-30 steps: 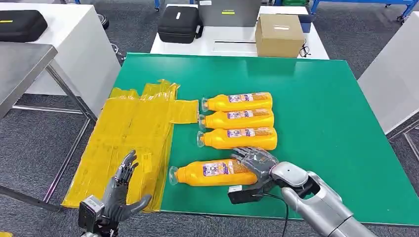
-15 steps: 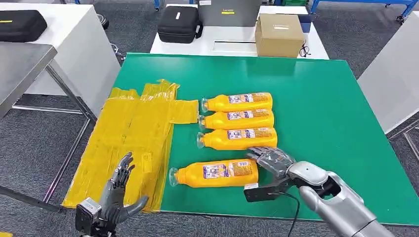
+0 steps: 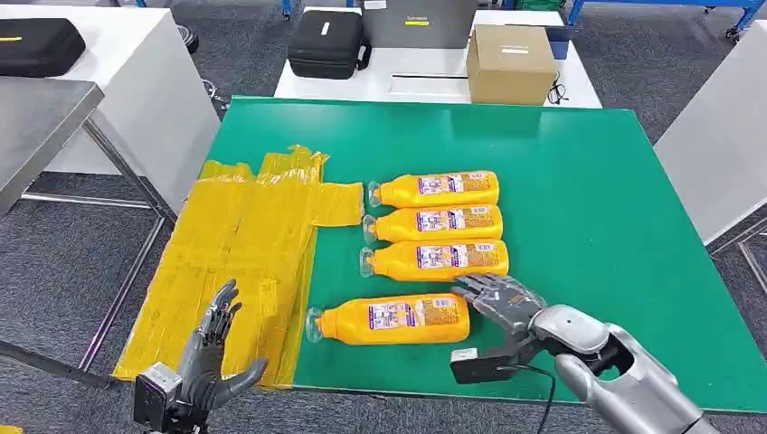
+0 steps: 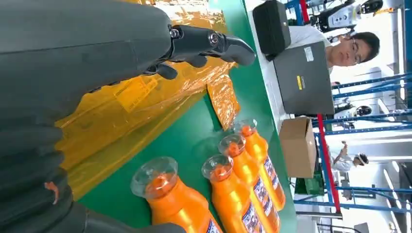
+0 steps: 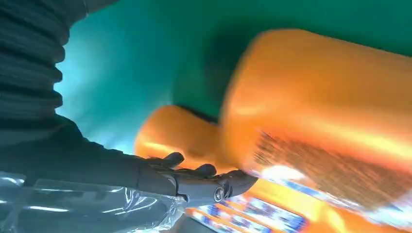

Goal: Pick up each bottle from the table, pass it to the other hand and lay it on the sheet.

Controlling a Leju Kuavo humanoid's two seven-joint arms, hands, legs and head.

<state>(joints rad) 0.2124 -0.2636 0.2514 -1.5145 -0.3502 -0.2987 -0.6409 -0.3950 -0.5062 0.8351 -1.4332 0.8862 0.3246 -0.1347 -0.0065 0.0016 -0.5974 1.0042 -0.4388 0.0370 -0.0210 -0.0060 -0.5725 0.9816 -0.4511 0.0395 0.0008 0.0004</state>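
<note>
Four orange bottles with clear caps lie on the green table point(image 3: 579, 181). Three lie side by side point(image 3: 436, 190) point(image 3: 434, 221) point(image 3: 436, 259). The fourth bottle point(image 3: 391, 319) lies alone nearer the front edge. My right hand point(image 3: 502, 303) hovers at that bottle's base end with fingers spread, holding nothing; its fingers point(image 5: 204, 179) appear beside the blurred orange bottle point(image 5: 316, 97). My left hand point(image 3: 213, 348) is open above the front of the yellow sheet point(image 3: 244, 244), which hangs over the table's left side. The left wrist view shows the bottle caps point(image 4: 155, 177) and the sheet point(image 4: 141, 97).
Behind the green table a white table holds a black case point(image 3: 327, 43), a grey laptop point(image 3: 421, 23) and a cardboard box point(image 3: 511, 61). A person point(image 4: 352, 48) sits behind the laptop. A metal table point(image 3: 41, 113) stands at the left.
My right hand has slid off the near bottle's base end toward the right; the bottle stays lying on the table. My left hand has sunk slightly.
</note>
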